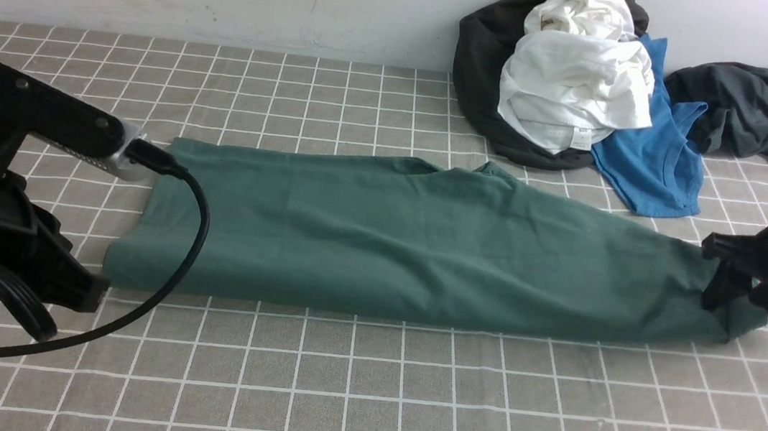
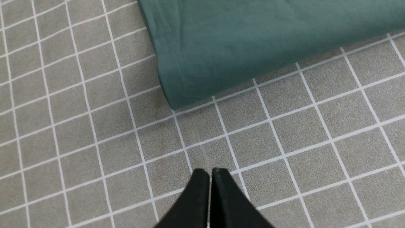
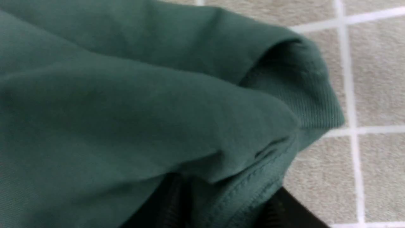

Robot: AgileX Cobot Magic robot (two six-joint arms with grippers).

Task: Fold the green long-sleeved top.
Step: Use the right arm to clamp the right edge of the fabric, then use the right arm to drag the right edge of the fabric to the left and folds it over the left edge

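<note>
Closest to me, my left black two-finger gripper (image 2: 210, 177) hangs over the grey-brown tabletop with white grid lines (image 1: 371, 395), its fingers pressed together on nothing, just short of the cloth. Beyond it the dark green cotton-jersey long-sleeved top (image 1: 352, 241) lies as a long band across the middle of the table, its near edge a smooth fold. At its right end my right black two-finger gripper (image 3: 229, 205) has its fingers apart, a seamed bit of green cloth between them — whether they grip it I cannot tell.

I expect light, soft, limp fabric: nothing fragile, but quick to sag, ruck or slide if pulled from one side. I'd pinch both layers at the corners of each end — the ribbed cuff looks thicker and should give better purchase than the thin, loose body.
</note>
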